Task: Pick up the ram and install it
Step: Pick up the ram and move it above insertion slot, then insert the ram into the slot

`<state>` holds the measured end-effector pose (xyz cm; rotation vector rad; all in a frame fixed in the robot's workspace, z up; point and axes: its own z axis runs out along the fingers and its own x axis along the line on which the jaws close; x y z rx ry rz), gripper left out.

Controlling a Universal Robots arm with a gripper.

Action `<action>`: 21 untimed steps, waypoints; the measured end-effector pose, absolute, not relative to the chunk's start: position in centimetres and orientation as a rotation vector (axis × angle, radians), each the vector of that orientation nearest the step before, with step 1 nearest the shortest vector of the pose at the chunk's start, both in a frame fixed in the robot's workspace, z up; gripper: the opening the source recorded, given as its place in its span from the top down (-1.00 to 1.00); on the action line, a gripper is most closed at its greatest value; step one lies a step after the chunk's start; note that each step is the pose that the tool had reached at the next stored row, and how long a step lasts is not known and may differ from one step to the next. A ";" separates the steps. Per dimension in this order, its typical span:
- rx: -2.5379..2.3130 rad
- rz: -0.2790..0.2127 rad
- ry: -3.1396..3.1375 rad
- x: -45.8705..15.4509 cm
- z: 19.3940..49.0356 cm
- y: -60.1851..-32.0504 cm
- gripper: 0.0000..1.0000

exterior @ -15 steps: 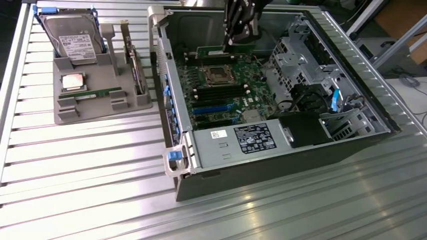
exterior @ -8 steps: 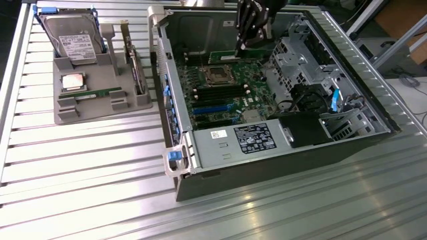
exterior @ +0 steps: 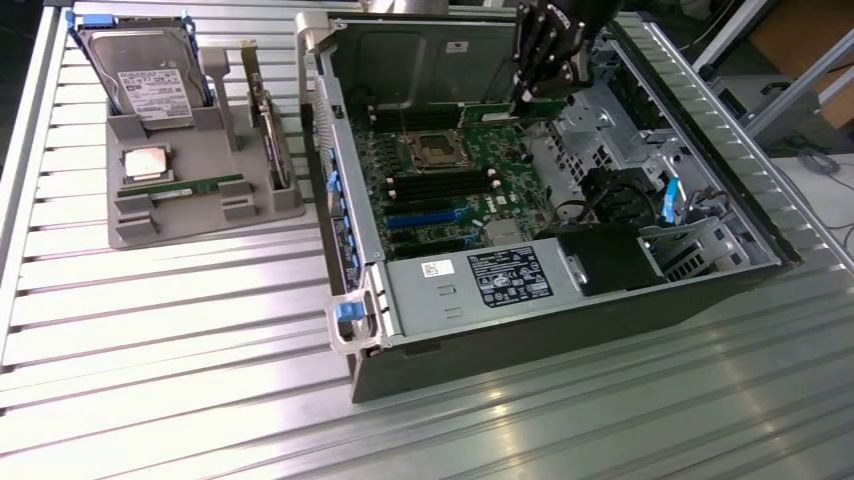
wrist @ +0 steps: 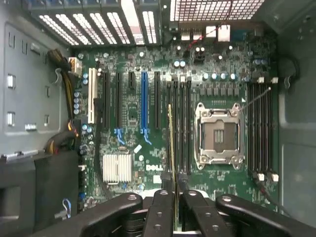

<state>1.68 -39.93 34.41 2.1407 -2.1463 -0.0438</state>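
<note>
My gripper [exterior: 531, 90] hangs inside the open computer case [exterior: 350, 215], above the back of the motherboard [exterior: 447, 205]. Its black fingers [wrist: 163, 212] are shut on the ram [wrist: 171, 148], a thin green stick seen edge-on that runs away from the fingers. The ram hovers over the row of black memory slots [wrist: 181, 126] beside the empty processor socket [wrist: 217, 136], apart from the board. Those slots [exterior: 434, 187] lie in front of the socket [exterior: 434, 150] in the exterior view.
A grey holder [exterior: 200, 215] at the exterior view's left carries a hard drive [exterior: 147, 70], a silver processor chip [exterior: 147, 162] and a second green memory stick [exterior: 200, 185]. More memory slots [wrist: 259, 128] flank the socket's other side. A power supply [exterior: 481, 280] fills the case's near end.
</note>
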 end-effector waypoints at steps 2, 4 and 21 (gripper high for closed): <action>2.140 -0.044 -2.146 1.8 34.4 -39.9 0.73; 2.153 -0.013 -2.161 1.8 34.4 -39.9 0.73; 2.107 0.081 -2.265 0.2 31.8 -39.4 0.73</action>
